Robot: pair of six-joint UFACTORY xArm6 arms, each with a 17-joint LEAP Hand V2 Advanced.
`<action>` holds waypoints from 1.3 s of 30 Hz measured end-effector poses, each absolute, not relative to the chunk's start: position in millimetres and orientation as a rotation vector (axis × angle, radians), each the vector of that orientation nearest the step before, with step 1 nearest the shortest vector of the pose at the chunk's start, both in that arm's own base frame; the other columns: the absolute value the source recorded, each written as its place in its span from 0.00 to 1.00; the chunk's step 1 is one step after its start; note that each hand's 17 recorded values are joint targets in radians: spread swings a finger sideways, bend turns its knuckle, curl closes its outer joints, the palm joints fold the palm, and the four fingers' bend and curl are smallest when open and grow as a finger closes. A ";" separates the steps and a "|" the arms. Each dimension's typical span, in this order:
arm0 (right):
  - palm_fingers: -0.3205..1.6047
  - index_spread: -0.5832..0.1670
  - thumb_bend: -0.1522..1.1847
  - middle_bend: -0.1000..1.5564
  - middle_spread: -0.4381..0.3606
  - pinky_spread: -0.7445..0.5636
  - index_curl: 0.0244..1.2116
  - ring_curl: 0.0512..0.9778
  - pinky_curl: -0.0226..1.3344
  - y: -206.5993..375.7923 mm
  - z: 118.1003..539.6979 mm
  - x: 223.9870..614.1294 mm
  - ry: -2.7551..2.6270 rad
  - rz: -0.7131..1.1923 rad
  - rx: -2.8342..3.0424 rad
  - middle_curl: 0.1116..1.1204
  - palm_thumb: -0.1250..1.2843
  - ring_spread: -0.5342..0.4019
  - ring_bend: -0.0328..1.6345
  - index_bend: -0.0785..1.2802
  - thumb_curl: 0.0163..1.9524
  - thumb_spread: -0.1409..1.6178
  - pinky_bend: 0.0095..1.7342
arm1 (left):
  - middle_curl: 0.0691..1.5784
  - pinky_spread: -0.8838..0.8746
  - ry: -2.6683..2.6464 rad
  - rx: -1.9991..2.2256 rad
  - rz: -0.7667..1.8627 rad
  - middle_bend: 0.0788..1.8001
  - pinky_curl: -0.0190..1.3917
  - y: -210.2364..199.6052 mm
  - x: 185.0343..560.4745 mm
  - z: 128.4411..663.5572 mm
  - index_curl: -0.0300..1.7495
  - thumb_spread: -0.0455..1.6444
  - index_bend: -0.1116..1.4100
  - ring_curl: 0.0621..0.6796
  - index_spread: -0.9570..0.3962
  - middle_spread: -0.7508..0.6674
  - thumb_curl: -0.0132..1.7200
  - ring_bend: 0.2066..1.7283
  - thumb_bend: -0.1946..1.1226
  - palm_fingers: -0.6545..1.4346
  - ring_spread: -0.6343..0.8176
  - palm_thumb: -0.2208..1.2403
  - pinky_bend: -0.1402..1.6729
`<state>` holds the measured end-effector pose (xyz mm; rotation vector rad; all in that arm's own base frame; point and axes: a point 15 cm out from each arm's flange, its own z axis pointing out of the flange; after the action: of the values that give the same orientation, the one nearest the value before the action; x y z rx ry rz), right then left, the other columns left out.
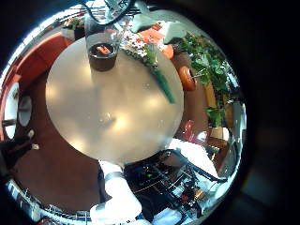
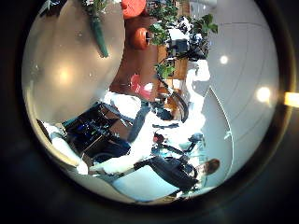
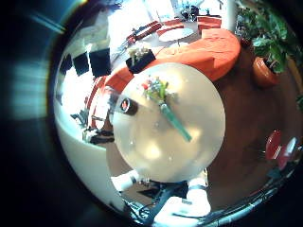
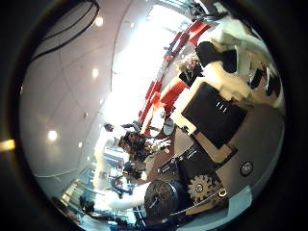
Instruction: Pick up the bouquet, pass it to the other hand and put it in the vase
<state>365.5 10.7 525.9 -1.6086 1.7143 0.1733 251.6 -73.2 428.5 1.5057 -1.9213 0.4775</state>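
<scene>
The bouquet (image 1: 150, 58) lies flat on the round table (image 1: 103, 112), its stems pointing to the table's edge. The vase (image 1: 101, 52) stands upright beside the flower heads. Both look small, so my left hand (image 1: 111, 9) is high above them; its fingers stay at the view's rim. The right little finger side palm view shows the bouquet (image 3: 163, 102) and vase (image 3: 128, 105) from high up too. My right hand (image 4: 226, 111) shows relaxed fingers with nothing between them.
Potted plants (image 1: 211, 70) stand on the floor beside the table. A curved sofa (image 3: 194, 52) lies beyond the table. A white robot arm (image 1: 117, 192) rises at the table's edge opposite the vase.
</scene>
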 end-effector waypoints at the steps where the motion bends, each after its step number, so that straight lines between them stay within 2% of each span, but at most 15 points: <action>1: 0.75 0.46 0.13 0.92 0.41 0.42 0.78 0.71 0.58 7.3 522.1 363.5 1.734 0.167 -1.619 0.63 0.86 0.37 0.89 0.91 0.58 0.56 0.76 | 0.19 0.79 -1.926 1.509 0.473 0.07 0.18 -72.3 250.6 428.4 0.23 0.70 0.20 0.23 0.81 0.80 0.18 0.19 0.13 0.41 0.81 0.31 0.17; 6: 0.74 0.46 0.08 0.91 0.40 0.41 0.77 0.70 0.59 -3.5 511.6 359.1 1.807 0.162 -1.621 0.62 0.73 0.36 0.88 0.89 0.56 0.58 0.75 | 0.19 0.79 -1.933 1.512 0.451 0.07 0.18 -71.8 248.7 425.6 0.24 0.70 0.20 0.23 0.81 0.80 0.18 0.19 0.13 0.41 0.81 0.32 0.17; 9: 0.75 0.45 0.09 0.89 0.40 0.39 0.75 0.69 0.58 -14.9 502.1 357.9 1.860 0.162 -1.613 0.60 0.71 0.36 0.87 0.86 0.53 0.59 0.73 | 0.19 0.79 -1.932 1.507 0.448 0.07 0.18 -72.5 249.3 423.8 0.24 0.70 0.20 0.23 0.81 0.80 0.18 0.19 0.13 0.41 0.81 0.32 0.17; 14: 0.74 0.41 0.09 0.83 0.39 0.33 0.70 0.63 0.53 -29.5 442.7 346.4 1.993 0.252 -1.624 0.55 0.67 0.36 0.83 0.75 0.48 0.62 0.68 | 0.19 0.79 -1.934 1.497 0.441 0.08 0.18 -75.5 248.8 422.1 0.24 0.70 0.20 0.22 0.81 0.80 0.18 0.19 0.13 0.41 0.82 0.32 0.18; 18: 0.70 0.36 0.09 0.78 0.37 0.27 0.65 0.59 0.49 -39.4 408.6 341.6 2.080 0.309 -1.630 0.52 0.63 0.35 0.81 0.62 0.44 0.63 0.66 | 0.19 0.79 -1.936 1.495 0.438 0.07 0.18 -75.4 249.2 421.5 0.24 0.70 0.20 0.22 0.81 0.80 0.18 0.19 0.13 0.41 0.82 0.32 0.18; 20: 0.64 0.34 0.09 0.75 0.37 0.24 0.63 0.58 0.48 -43.8 390.6 341.0 2.118 0.361 -1.658 0.51 0.61 0.35 0.79 0.49 0.42 0.63 0.67 | 0.19 0.79 -1.936 1.501 0.426 0.07 0.18 -74.1 249.1 419.9 0.24 0.70 0.20 0.22 0.81 0.80 0.18 0.19 0.13 0.41 0.82 0.32 0.18; 23: 0.55 0.32 0.09 0.68 0.37 0.21 0.60 0.55 0.48 -47.2 363.2 340.5 2.166 0.445 -1.710 0.48 0.59 0.34 0.76 0.39 0.40 0.64 0.69 | 0.19 0.79 -1.941 1.516 0.396 0.07 0.18 -69.5 249.2 416.8 0.24 0.70 0.19 0.22 0.81 0.80 0.18 0.19 0.13 0.41 0.82 0.32 0.18; 26: 0.49 0.30 0.09 0.65 0.35 0.23 0.57 0.53 0.46 -44.6 337.9 343.4 2.225 0.544 -1.719 0.47 0.56 0.35 0.75 0.34 0.38 0.64 0.66 | 0.19 0.79 -1.954 1.538 0.347 0.07 0.18 -61.0 249.5 412.6 0.24 0.70 0.20 0.22 0.82 0.80 0.18 0.19 0.13 0.40 0.82 0.32 0.18; 32: 0.35 0.35 0.09 0.59 0.37 0.32 0.55 0.50 0.43 -32.6 281.2 346.0 2.394 0.697 -1.794 0.45 0.51 0.39 0.71 0.28 0.33 0.67 0.61 | 0.19 0.79 -1.962 1.528 0.313 0.07 0.18 -61.1 248.5 405.2 0.24 0.70 0.20 0.21 0.82 0.81 0.18 0.18 0.13 0.40 0.82 0.32 0.18; 35: 0.35 0.38 0.09 0.57 0.38 0.34 0.52 0.49 0.41 -18.3 256.8 356.6 2.419 0.739 -1.836 0.45 0.49 0.40 0.71 0.26 0.31 0.67 0.60 | 0.19 0.79 -1.967 1.533 0.314 0.07 0.18 -60.7 249.7 404.5 0.24 0.70 0.20 0.21 0.82 0.81 0.18 0.18 0.13 0.40 0.83 0.32 0.18; 39: 0.35 0.42 0.09 0.56 0.40 0.38 0.51 0.48 0.39 -8.3 224.1 379.9 2.479 0.692 -1.831 0.45 0.48 0.40 0.71 0.25 0.29 0.68 0.58 | 0.19 0.79 -1.977 1.536 0.309 0.07 0.18 -56.8 249.4 404.4 0.24 0.70 0.20 0.21 0.82 0.81 0.18 0.19 0.13 0.40 0.83 0.32 0.17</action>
<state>379.9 -8.3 224.1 -1.8311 2.4793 0.6925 249.4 -56.8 404.4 1.5364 -1.9768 0.3090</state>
